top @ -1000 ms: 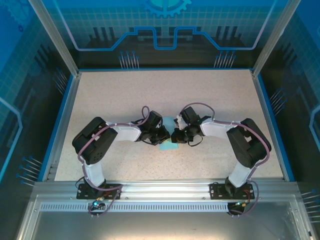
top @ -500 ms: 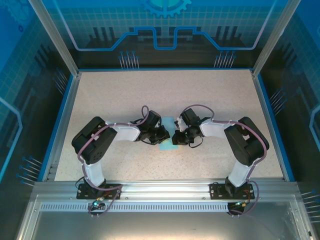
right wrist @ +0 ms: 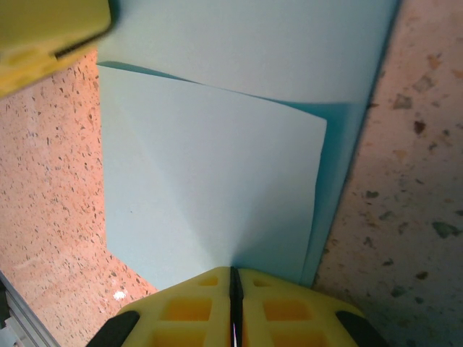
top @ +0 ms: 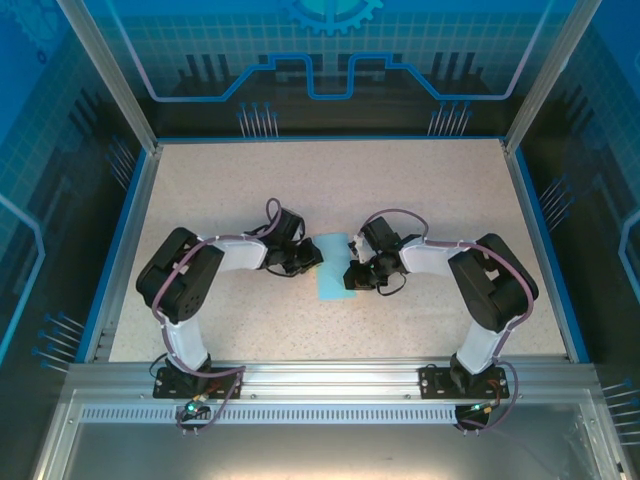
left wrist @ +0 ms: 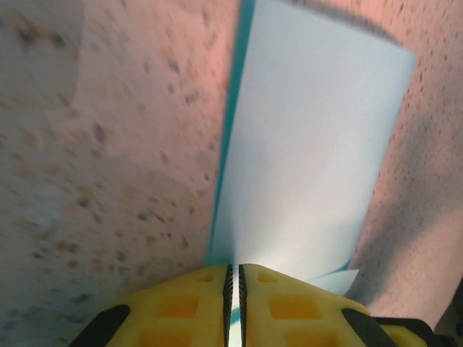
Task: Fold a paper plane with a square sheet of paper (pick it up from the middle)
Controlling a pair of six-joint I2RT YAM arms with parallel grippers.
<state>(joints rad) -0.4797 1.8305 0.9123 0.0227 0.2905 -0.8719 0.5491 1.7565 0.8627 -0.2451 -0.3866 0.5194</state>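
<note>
The light blue square sheet of paper (top: 330,268) lies on the speckled table (top: 400,190), a little toward 6 o'clock from its middle, with an arm on either side. The left gripper (top: 308,258) is at the paper's 9 o'clock edge. In its wrist view the yellow jaws are slightly apart and moving away from the paper, so it isn't clamped on the sheet. The right gripper (top: 350,272) is at the 3 o'clock edge, and its jaws are pinched shut on the paper, right where a faint crease runs out from them.

From the right wrist, one layer lies doubled over another (no point or dart shape yet), so I'd judge this an early fold in hand, with the plane far from done. The next move seems to call for both grippers to work together: carry the held edge across, line it up with the layer beneath, then press the crease flat without the thin paper buckling or slipping free.
</note>
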